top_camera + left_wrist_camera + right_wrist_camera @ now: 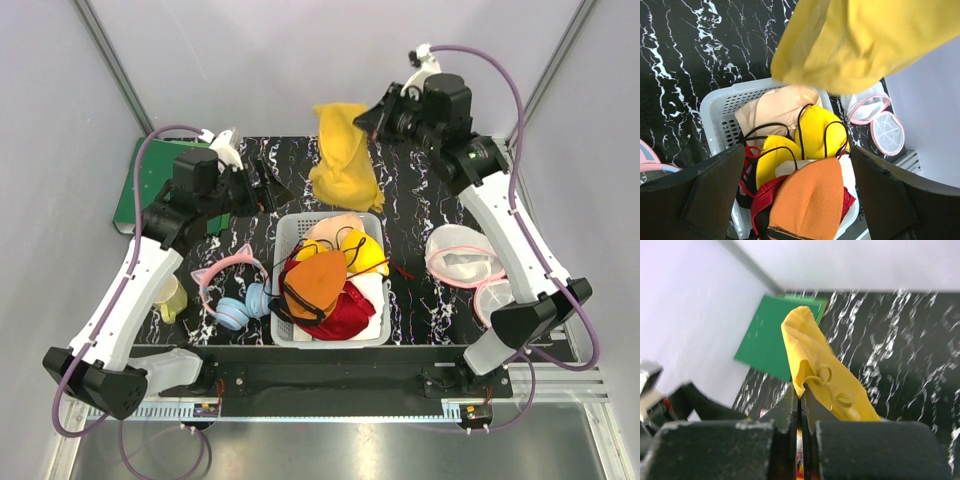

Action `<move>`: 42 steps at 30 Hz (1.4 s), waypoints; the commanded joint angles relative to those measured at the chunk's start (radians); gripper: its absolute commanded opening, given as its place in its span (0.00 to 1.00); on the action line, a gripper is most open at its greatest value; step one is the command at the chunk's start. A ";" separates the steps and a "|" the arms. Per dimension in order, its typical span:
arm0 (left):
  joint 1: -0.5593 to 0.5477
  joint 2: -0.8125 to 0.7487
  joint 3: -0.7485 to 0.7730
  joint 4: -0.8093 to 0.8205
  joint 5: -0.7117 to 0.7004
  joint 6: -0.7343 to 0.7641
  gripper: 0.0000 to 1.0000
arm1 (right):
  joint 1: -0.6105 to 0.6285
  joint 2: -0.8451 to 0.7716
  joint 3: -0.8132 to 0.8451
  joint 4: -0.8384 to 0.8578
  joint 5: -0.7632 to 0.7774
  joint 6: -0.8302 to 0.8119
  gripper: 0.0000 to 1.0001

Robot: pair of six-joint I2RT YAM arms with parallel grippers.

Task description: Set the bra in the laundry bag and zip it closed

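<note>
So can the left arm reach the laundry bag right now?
Probably not easily. The laundry bag lies at the far right, beside the right arm, with the basket between it and the open left tool.

The right gripper (800, 402) is pinching the yellow cloth (822, 372), its two dark fingers pressing together on the fabric (only a thin slit is showing between them). The cloth is bunching in folds beyond the fingertips, in front of the black marbled counter (910, 340). A green mat (771, 340) is lying at the counter's corner, against the pale wall (695, 305).
</note>
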 commanded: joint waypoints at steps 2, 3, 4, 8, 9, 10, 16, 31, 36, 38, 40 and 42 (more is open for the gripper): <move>0.007 0.025 0.029 0.130 0.070 -0.056 0.91 | -0.072 0.034 0.130 0.033 0.127 0.001 0.00; 0.007 0.031 0.019 0.173 0.077 -0.067 0.91 | -0.088 0.049 0.135 0.036 0.130 -0.002 0.00; 0.007 0.042 0.010 0.192 0.087 -0.076 0.91 | -0.127 0.059 0.141 0.036 0.132 -0.017 0.00; 0.007 0.101 0.018 0.262 0.120 -0.108 0.90 | -0.227 0.108 0.136 0.048 0.165 -0.042 0.00; 0.007 0.130 0.019 0.270 0.124 -0.111 0.89 | -0.243 0.128 0.132 0.067 0.170 -0.063 0.00; 0.007 0.144 0.022 0.275 0.131 -0.117 0.89 | -0.255 0.137 0.114 0.077 0.203 -0.075 0.00; 0.005 0.214 0.002 0.290 0.205 -0.157 0.83 | -0.358 0.209 -0.023 0.234 0.274 -0.126 0.00; 0.005 0.143 -0.148 0.238 0.183 -0.150 0.82 | -0.398 0.287 -0.393 0.584 0.319 -0.022 0.00; 0.005 0.164 -0.127 0.232 0.190 -0.153 0.82 | -0.396 0.258 -0.456 0.559 0.285 0.072 0.00; 0.005 0.169 -0.123 0.232 0.190 -0.150 0.82 | -0.399 0.243 -0.466 0.495 0.285 0.095 0.00; 0.005 0.172 -0.123 0.232 0.190 -0.146 0.82 | -0.399 0.228 -0.509 0.486 0.273 0.133 0.00; 0.005 0.175 -0.125 0.230 0.191 -0.146 0.82 | -0.407 0.215 -0.535 0.476 0.253 0.177 0.00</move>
